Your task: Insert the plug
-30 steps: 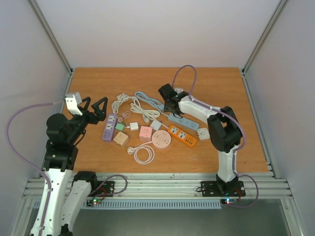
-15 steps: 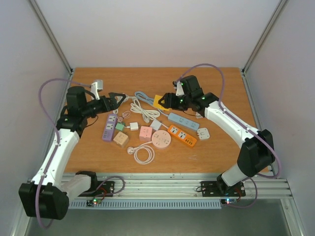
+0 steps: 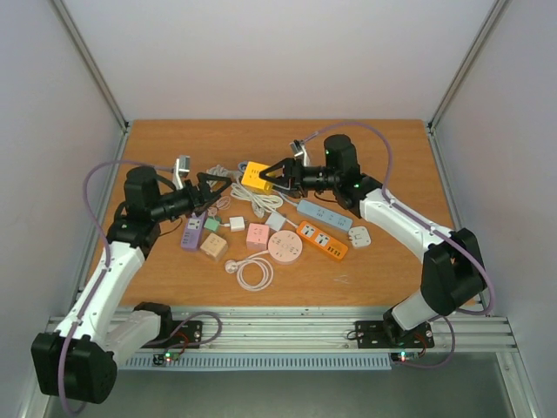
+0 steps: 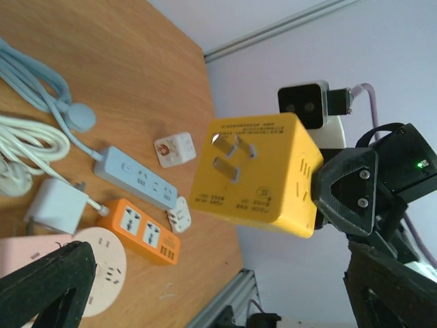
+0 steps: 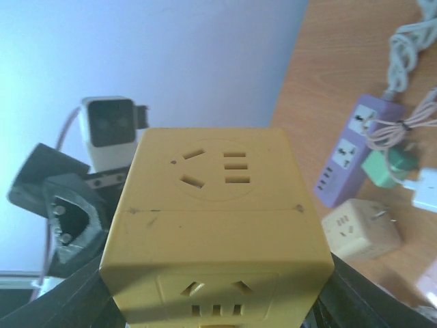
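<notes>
Yellow cube (image 3: 255,174): held off the table (image 3: 392,157) by the right hand (image 3: 274,175), sticking out past its fingertips; three metal prongs (image 4: 225,152) show on the face turned towards the left hand (image 3: 219,185); socket holes show on the two faces seen from the right wrist
Right hand: closed on the yellow cube from both sides; one black finger (image 4: 347,198) lies flat against the cube's side; it holds nothing else
Left hand: spread wide with nothing between its fingers (image 4: 48,280); it points at the prong face of the cube, close in front of it but not touching
Hands together: the two face each other above the table, fingertips towards fingertips, with the cube between them on the right hand's side
Under the left hand: a purple power strip (image 3: 193,228) lies on the table with a green plug (image 5: 386,167) beside it; a beige cube (image 3: 213,246) lies just past the strip's near end
Under and behind the right hand: a blue power strip (image 3: 324,215) and an orange power strip (image 3: 322,240) lie side by side on the table; a small white adapter (image 3: 359,236) sits beside them
Between and below both hands: white cables (image 3: 257,198) lie loose; a pink block (image 3: 258,234) and a round pink socket (image 3: 285,248) sit nearer the arm bases; a coiled white cord (image 3: 251,272) lies nearest of all
</notes>
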`<state>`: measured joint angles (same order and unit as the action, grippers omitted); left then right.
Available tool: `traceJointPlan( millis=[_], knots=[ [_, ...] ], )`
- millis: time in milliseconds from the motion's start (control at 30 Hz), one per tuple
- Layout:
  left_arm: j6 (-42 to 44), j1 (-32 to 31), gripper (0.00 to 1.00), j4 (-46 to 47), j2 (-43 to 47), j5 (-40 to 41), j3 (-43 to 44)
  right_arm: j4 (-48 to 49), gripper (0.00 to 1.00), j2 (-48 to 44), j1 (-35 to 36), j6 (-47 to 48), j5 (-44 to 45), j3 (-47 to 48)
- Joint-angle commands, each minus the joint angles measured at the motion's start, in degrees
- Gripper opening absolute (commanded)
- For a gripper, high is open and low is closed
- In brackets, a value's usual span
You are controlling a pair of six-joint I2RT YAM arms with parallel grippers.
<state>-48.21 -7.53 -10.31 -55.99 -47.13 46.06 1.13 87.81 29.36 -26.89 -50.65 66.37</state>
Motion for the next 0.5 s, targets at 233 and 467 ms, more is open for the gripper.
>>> traceJointPlan(
  millis=[233, 467],
  knots=[
    [-19.71, -2.45, 0.99, 16.46, 3.27, -5.81, -2.4, 10.19, 0.49, -4.08, 2.81, -11.5, -3.21, -0.94],
    [-21.76, -5.14, 0.98, 18.24, -1.3, -5.78, -1.65, 7.78, 0.5, -5.17, 3.8, -11.09, -6.98, 0.21]
  ],
)
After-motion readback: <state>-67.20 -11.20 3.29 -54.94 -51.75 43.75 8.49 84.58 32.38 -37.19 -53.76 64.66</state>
